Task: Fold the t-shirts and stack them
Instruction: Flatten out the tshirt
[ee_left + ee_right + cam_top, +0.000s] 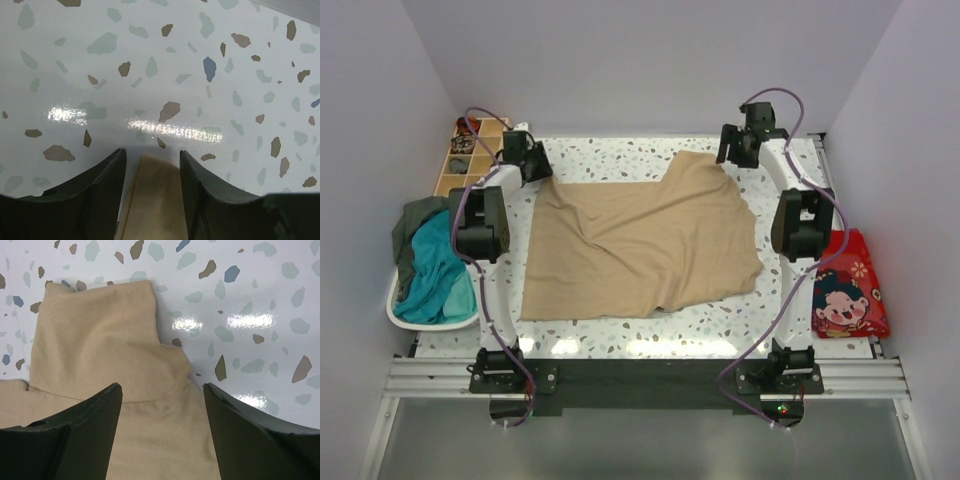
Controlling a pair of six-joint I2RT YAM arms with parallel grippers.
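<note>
A large sandy-beige t-shirt (640,240) lies spread and wrinkled on the speckled table. My left gripper (528,160) hangs at the shirt's far left corner. In the left wrist view it (152,151) is open, with a narrow tip of the beige cloth (152,200) lying on the table between the fingers. My right gripper (740,145) is over the far right part of the shirt. It (162,385) stands wide open above a sleeve (100,340) and grips nothing. A teal t-shirt (435,275) and a grey-green one (415,220) sit bunched in the basket.
The white basket (395,312) stands at the table's left edge. A wooden compartment tray (470,150) with small items is at the back left. A red printed pouch (850,285) lies at the right edge. White walls close in both sides and the back.
</note>
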